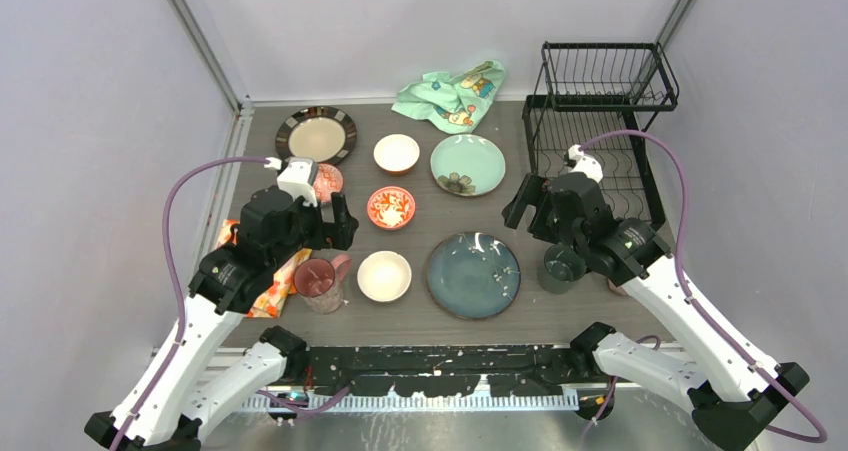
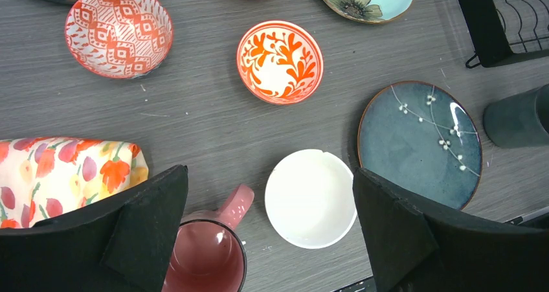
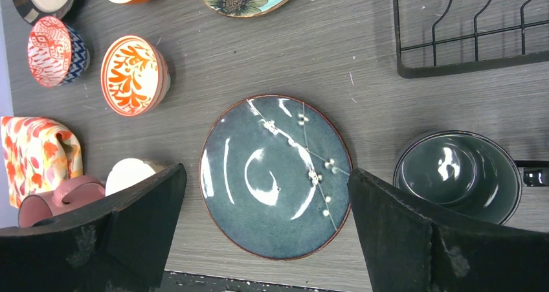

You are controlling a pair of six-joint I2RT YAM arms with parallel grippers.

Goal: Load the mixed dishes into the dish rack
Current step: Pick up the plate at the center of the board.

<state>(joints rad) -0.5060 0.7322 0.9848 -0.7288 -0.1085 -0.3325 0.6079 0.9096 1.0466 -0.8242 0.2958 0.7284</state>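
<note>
Starting nearest you, both end effectors hang spread wide, gripping nothing. The left end effector (image 2: 268, 175) is above the pink cup (image 1: 318, 279) and plain white bowl (image 1: 384, 275) at 7 o'clock. The right end effector (image 3: 267, 174) is above the dark blue-green plate (image 1: 473, 274) at 5, with the dark green cup (image 1: 562, 266) just beside it at 4.

Mid-counter sit the red floral bowl (image 1: 391, 207) and the patterned bowl (image 2: 118, 30). Farther off lie an orange-sided bowl (image 1: 396, 153), the pale green plate (image 1: 467, 164) and the dark-rimmed plate (image 1: 316, 134).

The dish rack (image 1: 600, 121) stands at 2 o'clock, apparently unloaded.

Judge it all glazed ceramic: stiff, slick, chippable. Pinch bowls and cups across one wall at the rim. Plates lie flat, so work their edge.

No writing is legible.
</note>
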